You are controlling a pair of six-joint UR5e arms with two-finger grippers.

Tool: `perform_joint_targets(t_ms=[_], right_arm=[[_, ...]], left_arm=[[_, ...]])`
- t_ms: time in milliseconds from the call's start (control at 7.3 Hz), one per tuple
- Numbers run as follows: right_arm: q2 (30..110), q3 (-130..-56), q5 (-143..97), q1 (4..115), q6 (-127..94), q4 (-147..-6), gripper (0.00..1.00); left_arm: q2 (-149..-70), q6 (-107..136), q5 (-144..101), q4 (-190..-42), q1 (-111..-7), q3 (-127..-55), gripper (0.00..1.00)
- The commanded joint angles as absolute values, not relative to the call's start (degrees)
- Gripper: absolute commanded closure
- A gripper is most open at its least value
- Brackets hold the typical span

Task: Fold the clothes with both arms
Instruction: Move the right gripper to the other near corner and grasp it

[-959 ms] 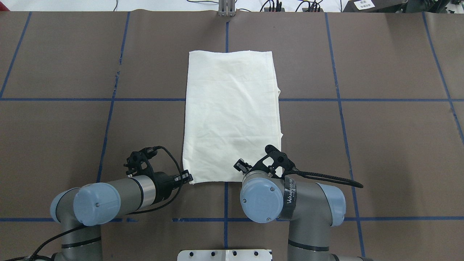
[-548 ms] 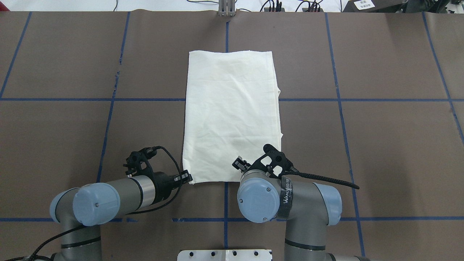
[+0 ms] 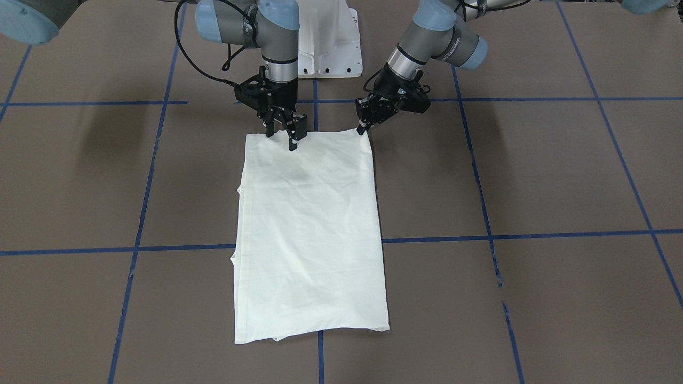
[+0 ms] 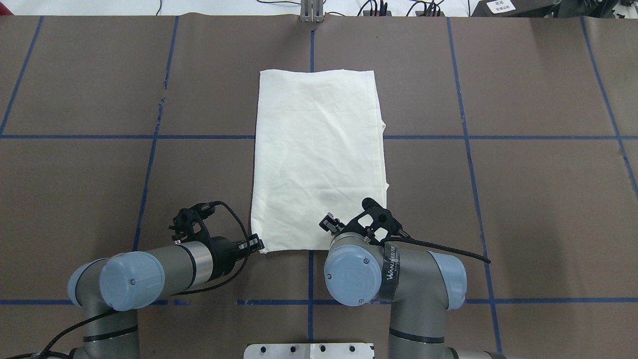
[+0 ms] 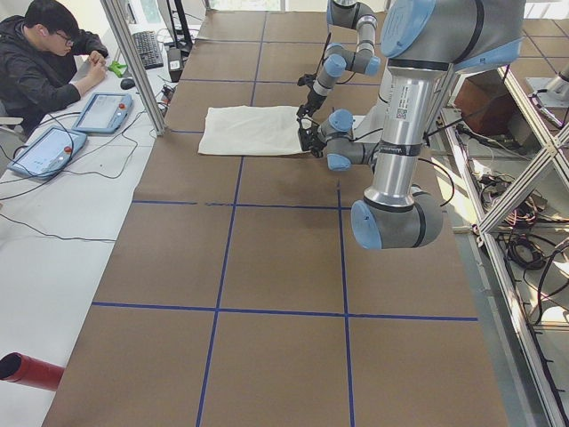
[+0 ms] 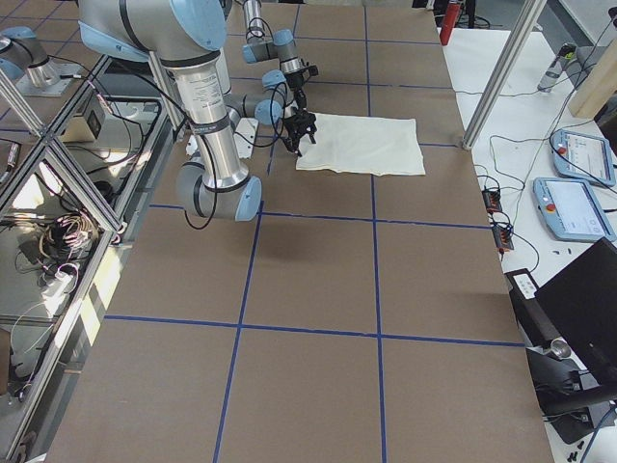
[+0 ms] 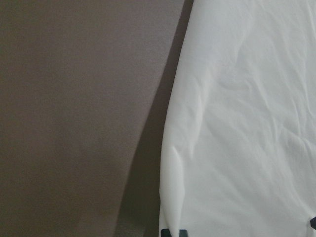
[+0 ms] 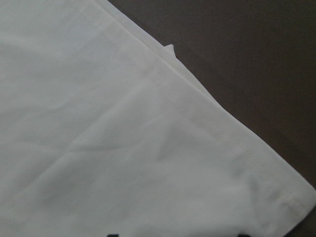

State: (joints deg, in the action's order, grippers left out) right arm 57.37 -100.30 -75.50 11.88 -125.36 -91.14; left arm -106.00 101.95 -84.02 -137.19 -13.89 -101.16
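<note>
The clothes (image 4: 319, 159) lie as one long cream rectangle on the table, plain side up, with no print showing. In the front-facing view the clothes (image 3: 309, 229) reach up to both grippers. My left gripper (image 3: 364, 129) sits low at the corner nearest the robot, nearly shut, and its wrist view shows the cloth edge (image 7: 247, 123) between the fingertips. My right gripper (image 3: 283, 136) stands open over the same near edge, fingers pointing down onto the cloth (image 8: 123, 148). From overhead the left gripper (image 4: 257, 244) touches the corner.
The brown table cover (image 4: 99, 174) is crossed by blue tape lines. The white pedestal base (image 3: 328, 48) stands behind the arms. A person (image 5: 44, 62) sits at a side desk with tablets, beyond a metal post (image 5: 133, 62).
The right arm's elbow and wrist have drifted slightly to the left in the overhead view. The left arm and the clothes have not moved.
</note>
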Motion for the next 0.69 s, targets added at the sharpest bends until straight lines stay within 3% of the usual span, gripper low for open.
perform_joint_targets(t_ms=[0,137,274,411,548], right_arm=[[56.1,-98.5,-75.4,12.0,-125.7,-91.1,0.18],[56.0,-98.5,-75.4,12.0,-125.8,-91.1,0.29],[56.0,-98.6,-75.4,12.1,-126.3,-91.0,0.55],[56.0,-98.5,-75.4,12.3,-126.5,-89.7,0.96],[56.0,-98.5,-75.4,12.5,-126.7,-89.6,1.00]], left_arm=[[-106.0,102.0,-84.0,-137.2,-13.9,-101.2,1.00],[-106.0,102.0,-84.0,-137.2,-13.9,-101.2,1.00],[-106.0,102.0,-84.0,-137.2,-13.9,-101.2,1.00],[-106.1,101.9,-84.0,-137.2,-13.9,-101.2,1.00],[-106.1,102.0,-84.0,-137.2,-13.9,-101.2,1.00]])
